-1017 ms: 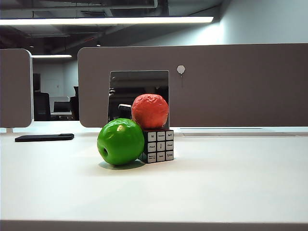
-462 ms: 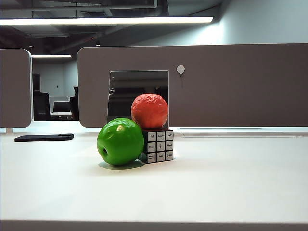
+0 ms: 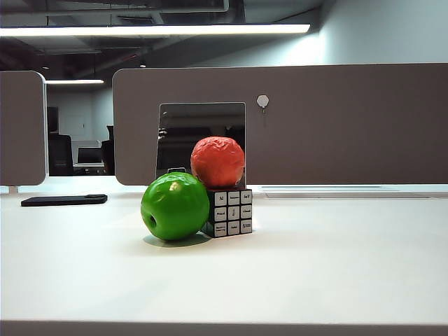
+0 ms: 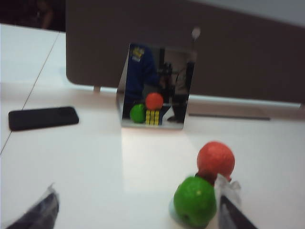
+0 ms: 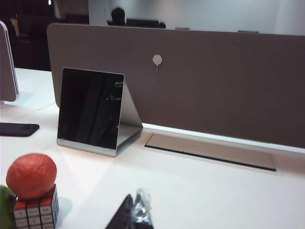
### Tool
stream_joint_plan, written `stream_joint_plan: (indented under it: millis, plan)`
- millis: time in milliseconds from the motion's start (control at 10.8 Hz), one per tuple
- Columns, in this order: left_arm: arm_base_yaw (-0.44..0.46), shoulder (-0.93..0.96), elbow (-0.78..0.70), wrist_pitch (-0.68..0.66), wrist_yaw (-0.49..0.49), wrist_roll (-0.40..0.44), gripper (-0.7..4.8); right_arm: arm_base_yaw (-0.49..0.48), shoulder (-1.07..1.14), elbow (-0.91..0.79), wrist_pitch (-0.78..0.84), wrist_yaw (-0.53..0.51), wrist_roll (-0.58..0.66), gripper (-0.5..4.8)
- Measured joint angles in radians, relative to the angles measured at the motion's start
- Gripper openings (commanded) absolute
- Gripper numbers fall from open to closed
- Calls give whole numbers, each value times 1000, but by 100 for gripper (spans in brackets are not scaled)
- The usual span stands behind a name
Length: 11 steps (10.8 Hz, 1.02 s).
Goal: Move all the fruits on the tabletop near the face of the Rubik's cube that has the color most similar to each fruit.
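Note:
The green apple (image 3: 175, 206) rests on the tabletop (image 3: 315, 273), touching the left side of the Rubik's cube (image 3: 233, 211). The cube's white printed face looks toward the exterior camera. The orange-red fruit (image 3: 218, 162) sits on top of the cube. In the left wrist view my left gripper (image 4: 133, 212) is open wide and empty, raised above the table, and the apple (image 4: 194, 201) lies just inside one fingertip (image 4: 228, 205). My right gripper (image 5: 136, 210) is shut on nothing, off to the side of the cube (image 5: 35, 212) and the orange-red fruit (image 5: 31, 175). Neither gripper shows in the exterior view.
A standing mirror (image 3: 201, 140) is close behind the fruits, in front of a brown partition (image 3: 336, 126). A black phone (image 3: 64, 200) lies far left. A cable slot (image 5: 209, 150) runs along the back of the desk.
The fruits and the cube have kept still. A dark shape reflected in the mirror just above the apple has sunk lower.

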Motion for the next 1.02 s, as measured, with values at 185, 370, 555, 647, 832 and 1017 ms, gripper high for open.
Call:
stream_joint_plan:
  millis: [185,370,555,647,832,1017]
  plan:
    - [0,1,-126,138,0,-14,261,-6,0,-153,138,25,-8,-1]
    - [0,2,-322,275,0,-18,166,-24,-1,-290,328,25,-8,-1]
    - [0,1,-365,291,0,-16,-6,-71,-1,-315,321,24,-8,-1]
    - [0,1,-373,291,0,-15,-6,-85,-1,-316,321,24,-8,-1]
    - [0,1,-416,298,0,80,-6,-155,-1,-320,310,11,-8,-1]
    - [0,1,-455,309,-16,92,-6,-186,-1,-320,287,-49,-8,-1]
